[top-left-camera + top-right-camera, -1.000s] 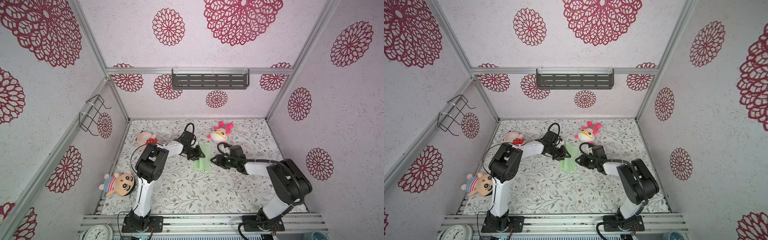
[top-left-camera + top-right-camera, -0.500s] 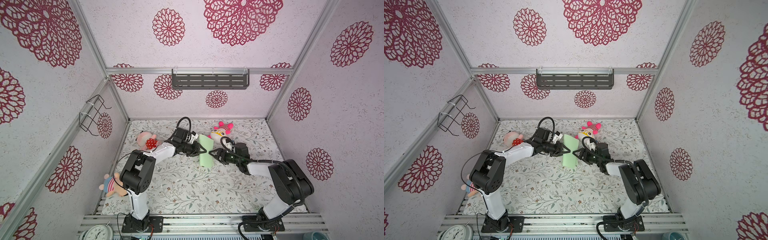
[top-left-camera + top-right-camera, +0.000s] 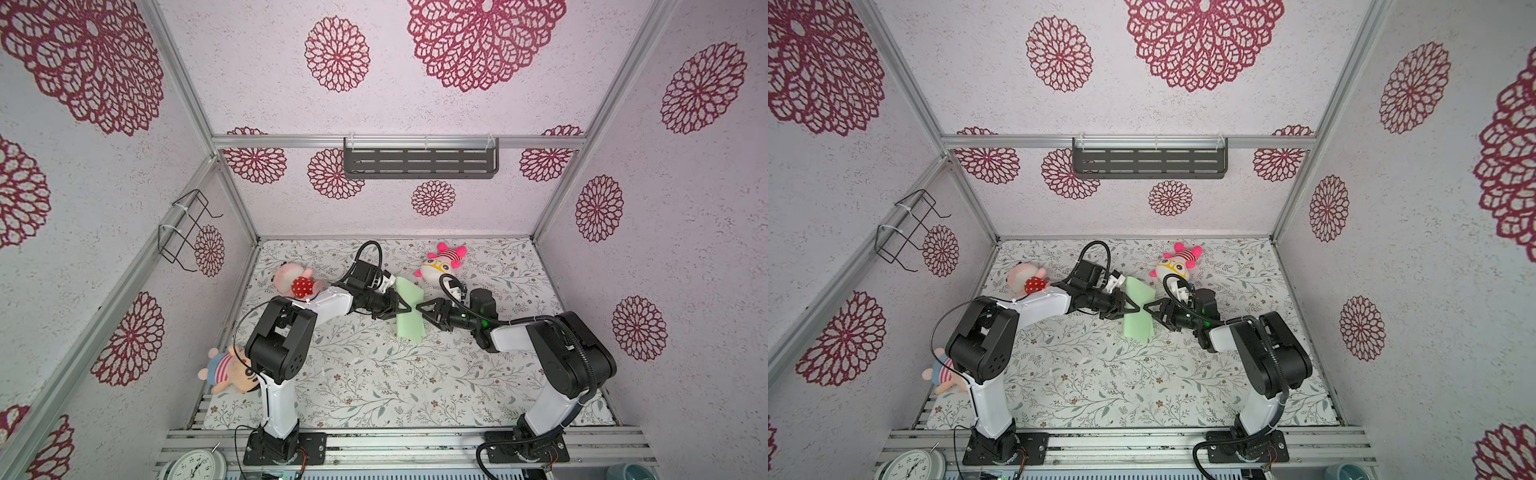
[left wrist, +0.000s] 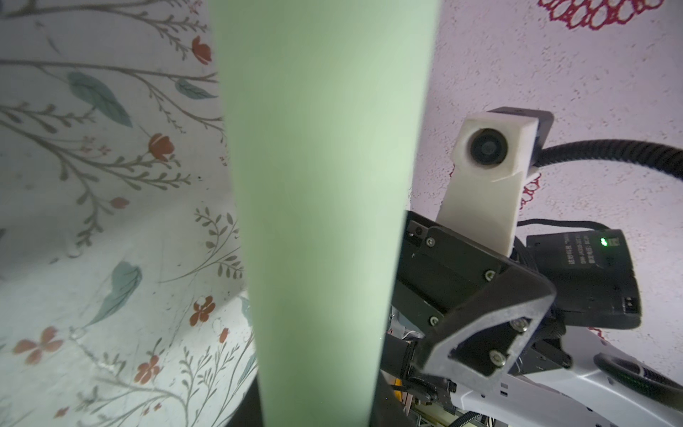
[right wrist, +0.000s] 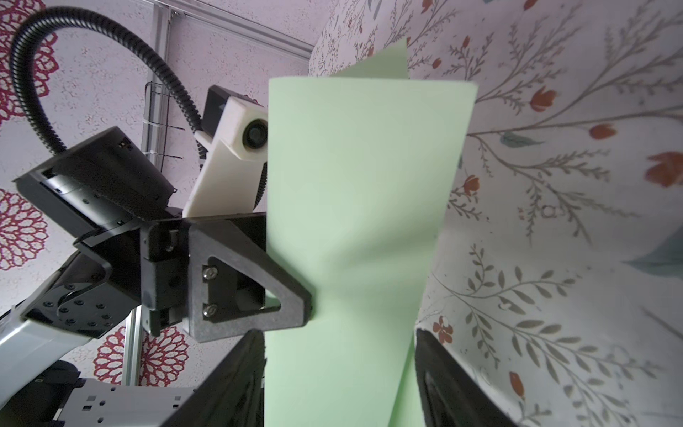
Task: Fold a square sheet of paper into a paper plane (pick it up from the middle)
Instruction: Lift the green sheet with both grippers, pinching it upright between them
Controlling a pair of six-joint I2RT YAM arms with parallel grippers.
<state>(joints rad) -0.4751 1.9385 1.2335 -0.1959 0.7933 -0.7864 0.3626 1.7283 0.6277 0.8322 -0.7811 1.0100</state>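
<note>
We hold the square sheet of paper (image 3: 409, 326), folded into a tall strip, upright in the air just beside the pink-horned plush toy (image 3: 436, 266), with the left gripper (image 3: 406, 308) pinched on its middle, presumably so the right gripper (image 3: 420, 309), jaws parted around it, can regrasp.

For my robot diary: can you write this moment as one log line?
pale mint-green folded paper sheet: held up by its middle | left fingers: pinching it | right fingers: spread either side
</note>
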